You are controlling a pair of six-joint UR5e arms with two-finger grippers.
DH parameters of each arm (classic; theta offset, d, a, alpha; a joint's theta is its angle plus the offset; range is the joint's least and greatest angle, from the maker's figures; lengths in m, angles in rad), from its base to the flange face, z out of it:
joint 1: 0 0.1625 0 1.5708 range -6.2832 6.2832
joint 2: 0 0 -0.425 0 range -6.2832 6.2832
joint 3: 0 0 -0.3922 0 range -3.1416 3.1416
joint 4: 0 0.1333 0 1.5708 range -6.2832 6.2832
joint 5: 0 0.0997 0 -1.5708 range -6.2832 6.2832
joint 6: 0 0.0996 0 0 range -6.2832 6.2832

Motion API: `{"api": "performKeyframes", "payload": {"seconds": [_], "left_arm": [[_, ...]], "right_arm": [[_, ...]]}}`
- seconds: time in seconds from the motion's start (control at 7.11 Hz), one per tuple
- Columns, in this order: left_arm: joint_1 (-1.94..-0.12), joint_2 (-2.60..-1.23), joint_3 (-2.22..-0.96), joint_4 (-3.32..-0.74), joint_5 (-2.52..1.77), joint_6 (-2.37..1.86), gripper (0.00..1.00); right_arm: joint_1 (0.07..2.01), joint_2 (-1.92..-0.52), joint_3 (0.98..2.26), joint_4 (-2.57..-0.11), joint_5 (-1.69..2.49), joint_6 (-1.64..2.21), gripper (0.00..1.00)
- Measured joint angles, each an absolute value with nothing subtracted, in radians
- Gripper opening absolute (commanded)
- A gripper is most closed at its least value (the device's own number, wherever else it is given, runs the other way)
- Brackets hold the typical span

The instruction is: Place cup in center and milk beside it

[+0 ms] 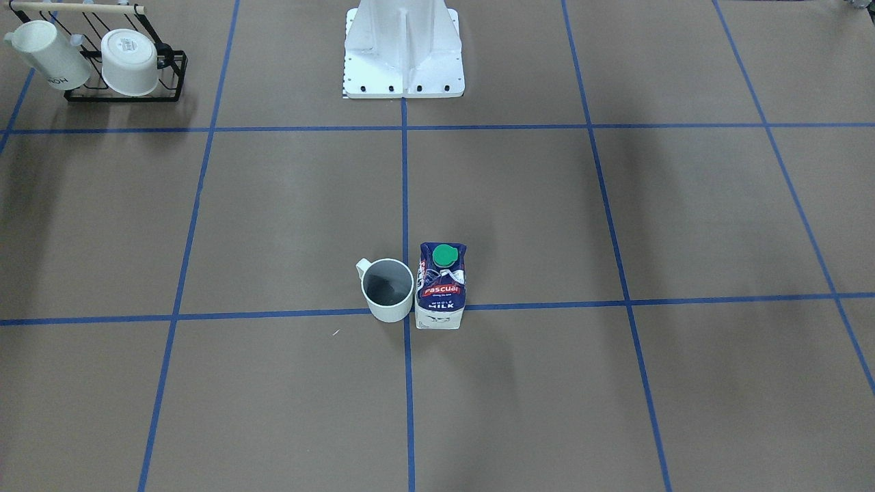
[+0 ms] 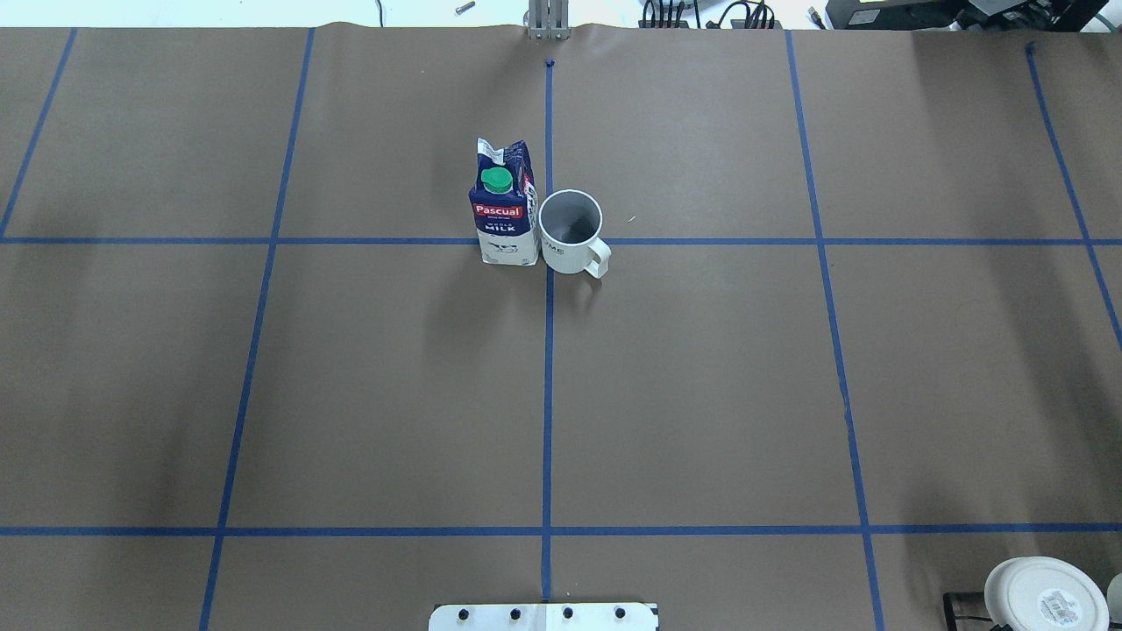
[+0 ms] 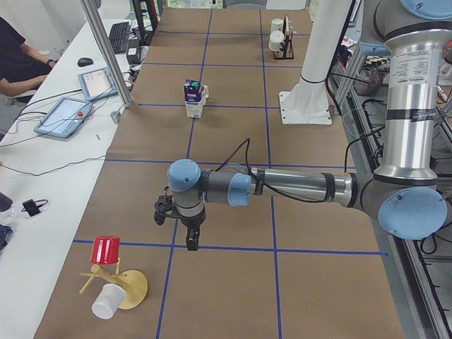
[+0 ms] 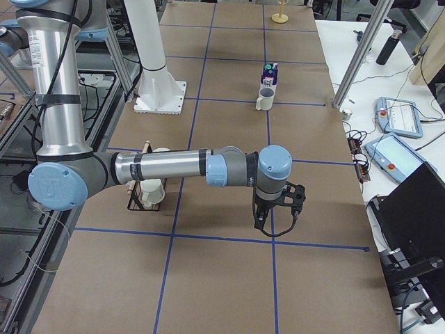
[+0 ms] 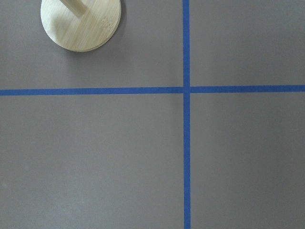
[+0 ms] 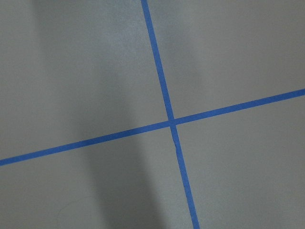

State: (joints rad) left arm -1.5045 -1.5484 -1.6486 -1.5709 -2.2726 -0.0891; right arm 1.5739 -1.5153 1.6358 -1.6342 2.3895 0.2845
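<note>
The cup [image 1: 387, 290], a small white mug with a dark grey inside, stands upright on the table's centre line, where the blue tape lines cross. The milk [image 1: 441, 287], a navy-and-white carton with a green cap, stands upright right beside it, touching or nearly so. Both also show in the overhead view, the cup [image 2: 571, 232] right of the milk [image 2: 504, 206]. My left gripper [image 3: 178, 232] and right gripper [image 4: 275, 221] hang over bare table far from both. They show only in the side views, and both are open.
A black rack [image 1: 123, 92] with a taller lettered mug [image 1: 48, 55] and a wider white cup [image 1: 130, 61] stands at the robot's right. A wooden mug tree [image 3: 120, 286] with a red cup [image 3: 106, 251] stands near my left gripper. The robot's base [image 1: 403, 51] is at the table's back.
</note>
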Motion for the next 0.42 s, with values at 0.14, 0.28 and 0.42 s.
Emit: {"api": "performKeyframes", "payload": {"seconds": [0.14, 0.28, 0.42], "left_arm": [[-1.505, -1.548, -1.647, -1.57, -2.273, -0.089, 0.98], [-1.506, -1.548, -1.646, -1.57, -2.273, -0.089, 0.98], [-1.506, -1.548, -1.646, -1.569, -2.273, -0.089, 0.98]], "right_arm": [[1.574, -1.514, 1.637, -1.643, 2.39, 0.282, 1.0], [1.575, -1.513, 1.638, -1.646, 2.39, 0.282, 1.0], [1.575, -1.512, 1.639, -1.647, 2.389, 0.282, 1.0]]}}
